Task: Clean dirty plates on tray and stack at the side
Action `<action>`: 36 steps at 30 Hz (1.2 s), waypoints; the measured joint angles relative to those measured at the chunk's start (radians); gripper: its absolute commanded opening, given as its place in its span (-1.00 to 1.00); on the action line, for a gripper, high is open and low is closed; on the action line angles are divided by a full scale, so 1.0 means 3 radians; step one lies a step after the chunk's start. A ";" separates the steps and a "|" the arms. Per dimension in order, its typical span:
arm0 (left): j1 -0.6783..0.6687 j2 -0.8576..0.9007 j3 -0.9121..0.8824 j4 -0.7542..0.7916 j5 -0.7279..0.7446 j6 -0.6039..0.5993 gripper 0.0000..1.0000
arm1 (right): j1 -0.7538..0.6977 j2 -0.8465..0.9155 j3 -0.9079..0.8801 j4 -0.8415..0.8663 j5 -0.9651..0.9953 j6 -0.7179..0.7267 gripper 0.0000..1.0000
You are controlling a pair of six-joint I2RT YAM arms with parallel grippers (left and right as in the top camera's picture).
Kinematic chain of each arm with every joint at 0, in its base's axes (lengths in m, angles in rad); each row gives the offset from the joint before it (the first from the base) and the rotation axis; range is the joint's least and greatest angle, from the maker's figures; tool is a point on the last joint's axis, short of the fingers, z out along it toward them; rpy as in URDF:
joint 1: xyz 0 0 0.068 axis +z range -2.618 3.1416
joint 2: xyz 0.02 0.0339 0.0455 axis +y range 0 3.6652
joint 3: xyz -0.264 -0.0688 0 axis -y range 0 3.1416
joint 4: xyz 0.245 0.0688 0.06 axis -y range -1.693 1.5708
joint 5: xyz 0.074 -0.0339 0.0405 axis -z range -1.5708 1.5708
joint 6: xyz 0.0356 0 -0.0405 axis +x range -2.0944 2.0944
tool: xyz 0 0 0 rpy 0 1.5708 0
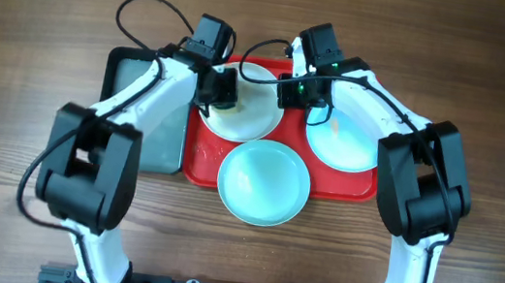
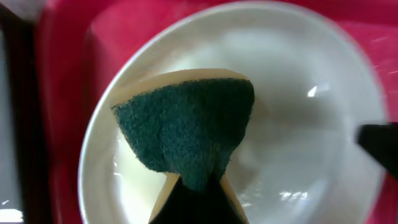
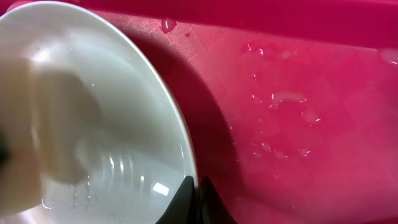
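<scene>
On the left of the worktop (image 1: 34, 15), the overhead view shows a grey tray (image 1: 125, 71) with a black rim, partly covered by the left arm. Just beside it, to the right, sits the red tray (image 1: 200, 169), which carries all three plates. The white plate (image 1: 250, 122) lies in its back left part. The aqua plate (image 1: 264, 182) lies in front, hanging over the tray's near rim. The pale plate (image 1: 345, 144) lies on the right.

The left pincer (image 1: 219, 88) hangs over the white plate. From above its grip is hidden. The left wrist view settles it: the pincer is closed on a sponge (image 2: 186, 130), green scouring face towards the camera and yellow foam at the edges, held over the bowl of the white plate. The dark tip of the other arm shows at that view's right edge.

The right pincer (image 1: 296, 91) is at the white plate's right rim. Only the right wrist view shows it closed tight on that rim. That view also shows water drops (image 3: 273, 112) on the tray floor, too small to see from overhead, and the sponge as a pale blur on the left.
</scene>
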 measured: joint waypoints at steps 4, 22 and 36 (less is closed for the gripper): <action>0.0000 0.0146 0.0000 0.0069 0.0001 0.0000 -0.92 | 0.0000 0.0000 0.0000 0.0001 0.0000 0.0000 -0.91; 0.0004 0.0211 0.0006 0.0415 0.0415 -0.0011 -0.92 | -0.0001 0.0000 0.0000 0.0001 0.0003 -0.0001 -0.91; 0.0003 0.0235 0.0006 0.0413 0.0821 -0.0011 -0.92 | 0.0000 0.0000 0.0000 0.0001 0.0001 -0.0001 -0.92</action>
